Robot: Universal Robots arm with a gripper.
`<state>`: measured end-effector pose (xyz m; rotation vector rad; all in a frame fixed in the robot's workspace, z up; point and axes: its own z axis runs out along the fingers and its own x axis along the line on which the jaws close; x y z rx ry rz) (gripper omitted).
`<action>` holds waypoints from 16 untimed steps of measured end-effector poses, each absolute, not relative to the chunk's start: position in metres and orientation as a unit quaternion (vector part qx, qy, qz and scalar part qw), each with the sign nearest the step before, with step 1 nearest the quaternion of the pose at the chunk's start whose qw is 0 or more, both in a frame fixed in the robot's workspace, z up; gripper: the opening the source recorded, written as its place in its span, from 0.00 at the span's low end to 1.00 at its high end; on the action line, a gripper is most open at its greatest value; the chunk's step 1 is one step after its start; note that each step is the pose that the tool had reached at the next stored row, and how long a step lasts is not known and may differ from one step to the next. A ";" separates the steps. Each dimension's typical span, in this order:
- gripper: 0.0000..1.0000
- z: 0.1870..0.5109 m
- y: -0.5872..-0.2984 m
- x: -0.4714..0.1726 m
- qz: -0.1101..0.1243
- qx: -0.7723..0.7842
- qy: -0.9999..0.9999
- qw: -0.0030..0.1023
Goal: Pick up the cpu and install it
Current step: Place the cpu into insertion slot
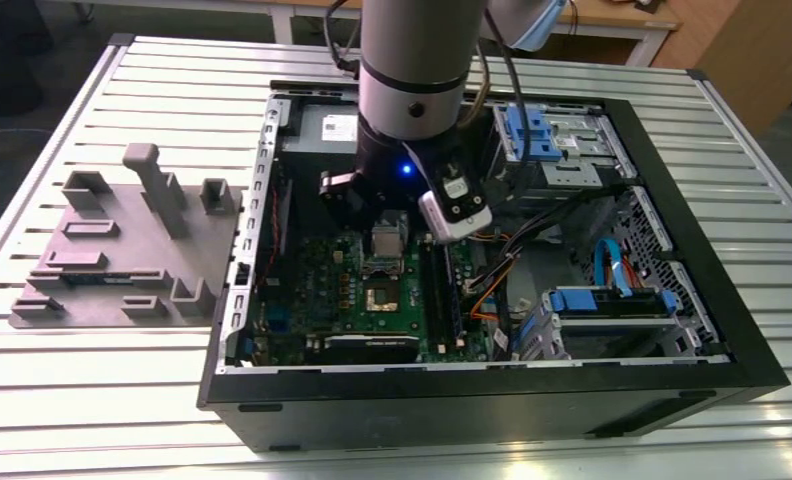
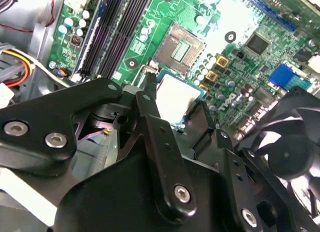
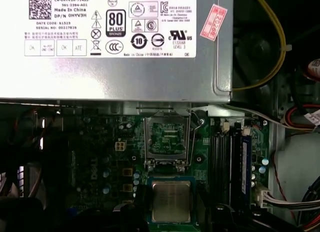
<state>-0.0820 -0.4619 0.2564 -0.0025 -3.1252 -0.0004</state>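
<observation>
1. One grey fixture (image 1: pixel 116 250) is seen on the table (image 1: pixel 103 400), at nine o'clock from the open case (image 1: pixel 503 400) in the exterior view; no risk is posed there.
2. The cpu (image 2: pixel 177 94) is pinched by the gripper (image 2: pixel 174 99) above the motherboard (image 2: pixel 225 22), apart from the open socket (image 2: pixel 178 48). Socket pins could be bent by a tilted or offset placement.
3. Loose cables (image 1: pixel 490 290) at three o'clock could be snagged by the arm (image 1: pixel 416 60).

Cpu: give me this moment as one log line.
gripper: shut on cpu | cpu: above motherboard, not in open socket | install: not yet done
</observation>
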 end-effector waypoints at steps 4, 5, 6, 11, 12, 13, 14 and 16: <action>0.47 0.251 -0.466 -0.082 0.000 -0.001 -1.000 0.008; 0.47 0.250 -0.467 -0.082 0.000 -0.001 -1.000 0.008; 0.47 0.250 -0.468 -0.082 0.000 -0.001 -1.000 0.008; 0.47 0.246 -0.468 -0.082 0.000 -0.001 -1.000 0.006; 0.47 0.246 -0.468 -0.082 0.000 -0.001 -1.000 0.006; 0.47 0.244 -0.468 -0.082 0.000 -0.001 -1.000 0.006; 0.47 0.243 -0.468 -0.082 0.000 -0.001 -1.000 0.006; 0.47 0.239 -0.468 -0.082 0.000 -0.001 -1.000 0.006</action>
